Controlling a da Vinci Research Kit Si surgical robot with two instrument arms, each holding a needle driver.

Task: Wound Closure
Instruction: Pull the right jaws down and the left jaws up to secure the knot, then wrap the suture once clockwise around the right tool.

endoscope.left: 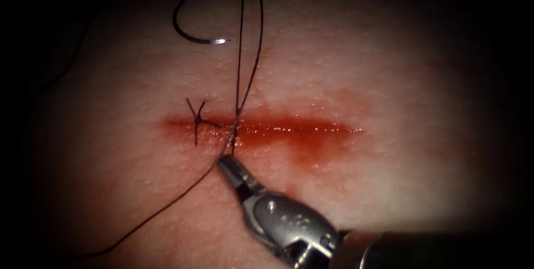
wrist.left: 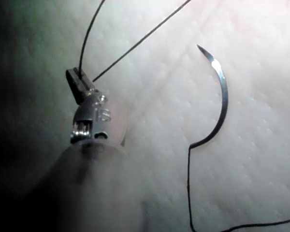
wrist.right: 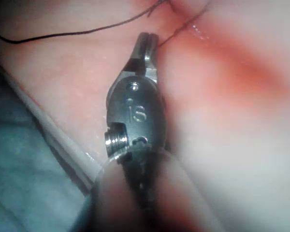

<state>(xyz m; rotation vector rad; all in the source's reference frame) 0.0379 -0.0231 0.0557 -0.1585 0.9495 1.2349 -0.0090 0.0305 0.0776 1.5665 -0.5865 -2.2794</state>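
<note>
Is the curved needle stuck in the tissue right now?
No, the needle lies loose on the tissue above the cut, held by neither tool, its whole curve bare.

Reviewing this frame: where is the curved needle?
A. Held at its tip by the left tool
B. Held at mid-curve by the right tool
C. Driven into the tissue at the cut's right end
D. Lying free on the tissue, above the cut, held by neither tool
D: the needle lies loose on the tissue above the cut, while the right tool and left tool each grip thread.
</note>
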